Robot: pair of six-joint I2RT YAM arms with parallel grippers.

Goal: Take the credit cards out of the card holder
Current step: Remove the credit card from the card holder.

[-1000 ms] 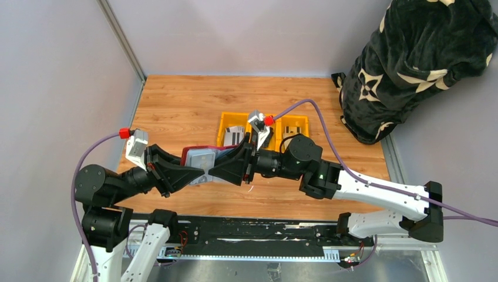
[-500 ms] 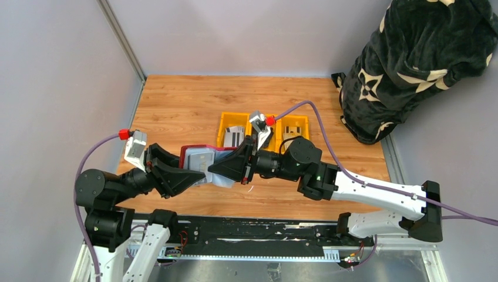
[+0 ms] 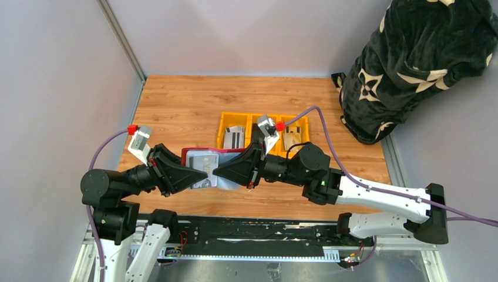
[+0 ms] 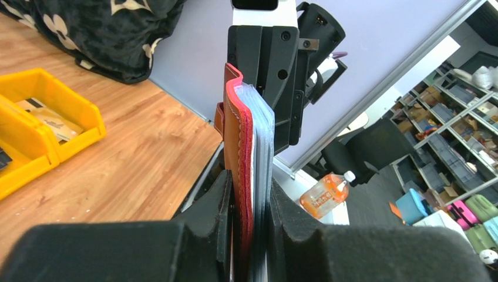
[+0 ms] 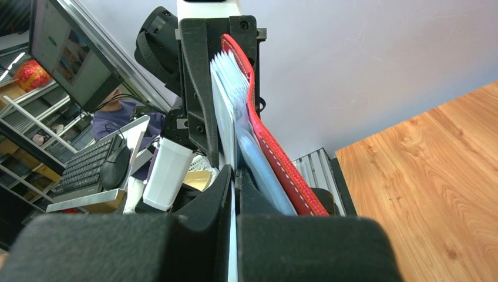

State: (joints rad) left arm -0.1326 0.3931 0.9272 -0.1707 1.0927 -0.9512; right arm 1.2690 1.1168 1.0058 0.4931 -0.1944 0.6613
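Top external: card holder [image 3: 199, 160] sits between the two grippers, open with its sleeves facing up, over the table [image 3: 176, 100] just near-left of the yellow bin [image 3: 253, 117]. Left gripper [image 4: 249, 188] is clamped on its red cover and sleeves. Right gripper [image 5: 235, 176] is pinched tight on a thin pale layer of the sleeves; card or sleeve, can't tell. Credit cards [image 3: 234, 138] lie in the bin.

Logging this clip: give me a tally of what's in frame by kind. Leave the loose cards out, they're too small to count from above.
robot arms: 2 (left arm, right arm)
card holder: 1
yellow bin, three compartments: 1
black patterned blanket: 1
total: 5
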